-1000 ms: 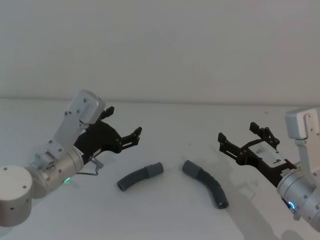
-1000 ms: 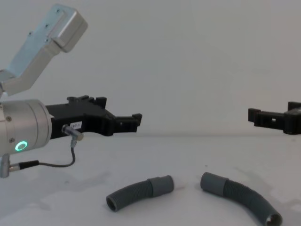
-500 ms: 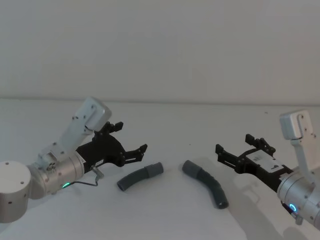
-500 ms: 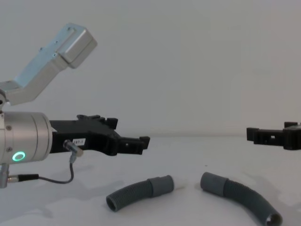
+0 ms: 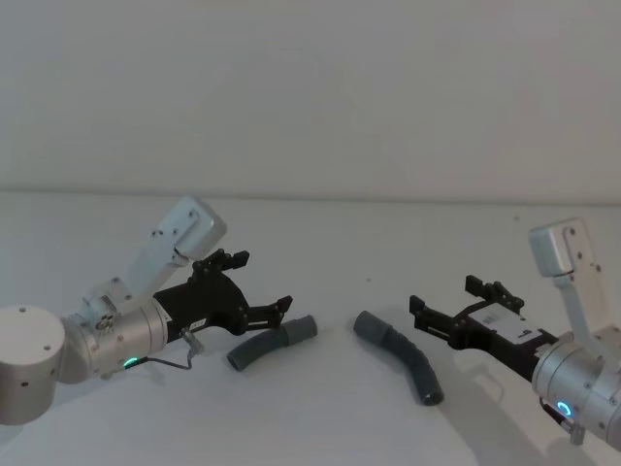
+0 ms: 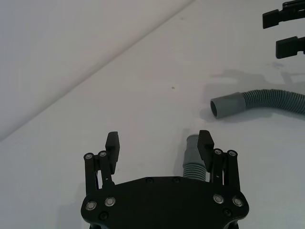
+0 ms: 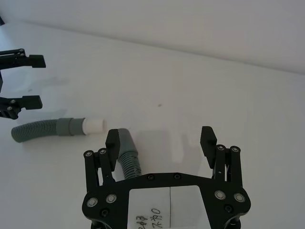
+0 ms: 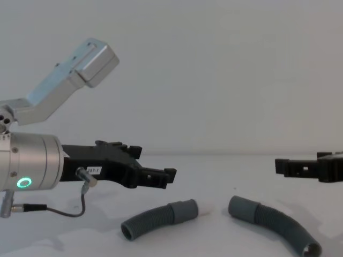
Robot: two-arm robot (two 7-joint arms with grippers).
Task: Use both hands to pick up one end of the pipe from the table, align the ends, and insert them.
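Two curved dark-grey corrugated pipe pieces lie on the white table [image 5: 320,427], their cuffed ends facing each other a short gap apart. The left piece [image 5: 270,343] [image 8: 154,219] carries a whitish tip [image 7: 94,125] on its cuff. The right piece [image 5: 402,355] [image 8: 277,225] has a plain cuff [image 6: 226,104]. My left gripper [image 5: 260,283] [image 6: 159,143] hovers open just above and behind the left piece, one finger beside its cuff. From the right, my right gripper [image 5: 443,294] [image 7: 160,138] hangs open over the right piece [image 7: 127,153], above its corrugated middle. Neither holds anything.
The left arm's grey cable [image 8: 64,210] loops down near the table to the left of the left piece. A pale wall [image 5: 310,97] rises behind the table's far edge. Bare white table lies in front of and behind the two pieces.
Both grippers have come down and inward: the left toward the left piece, the right toward the right piece. The two pieces have not moved.
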